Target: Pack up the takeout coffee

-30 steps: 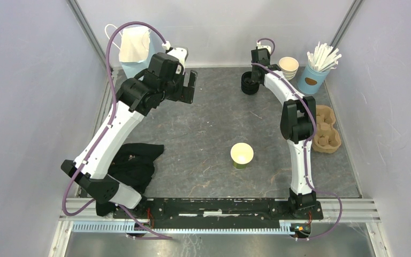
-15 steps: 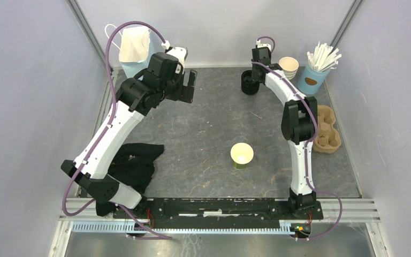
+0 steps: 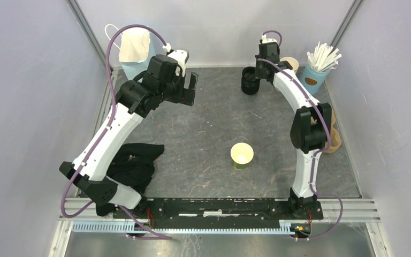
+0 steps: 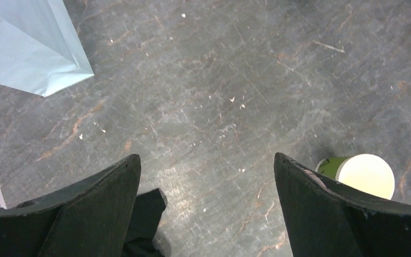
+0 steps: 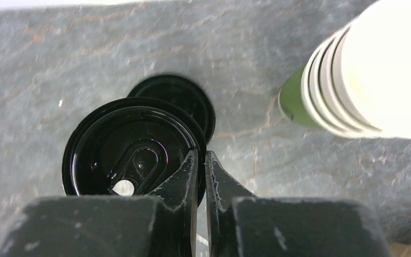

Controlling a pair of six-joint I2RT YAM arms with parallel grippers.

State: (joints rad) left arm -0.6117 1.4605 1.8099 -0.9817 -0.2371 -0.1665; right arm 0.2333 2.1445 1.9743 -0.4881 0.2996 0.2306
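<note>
No lidded cup shows. One green paper cup (image 3: 242, 155) stands open, without a lid, in the middle of the table; it also shows in the left wrist view (image 4: 361, 174). My right gripper (image 5: 202, 155) is shut on the rim of a black lid (image 5: 134, 155) and holds it just above the stack of black lids (image 5: 190, 96). In the top view the right gripper (image 3: 258, 68) is at the back, just right of centre, over that stack (image 3: 250, 83). My left gripper (image 3: 190, 88) is open and empty, high over the far left; its jaws (image 4: 206, 158) stand wide apart.
A stack of lidless cream-rimmed cups (image 3: 290, 65) and a blue holder of white sticks (image 3: 316, 75) stand at the back right. A cardboard cup carrier (image 3: 329, 136) lies at the right edge. A pale blue bag (image 3: 134, 51) stands back left. A black cloth (image 3: 136, 163) lies near left.
My right arm has risen, still over the lid stack. The left arm has hardly moved.
</note>
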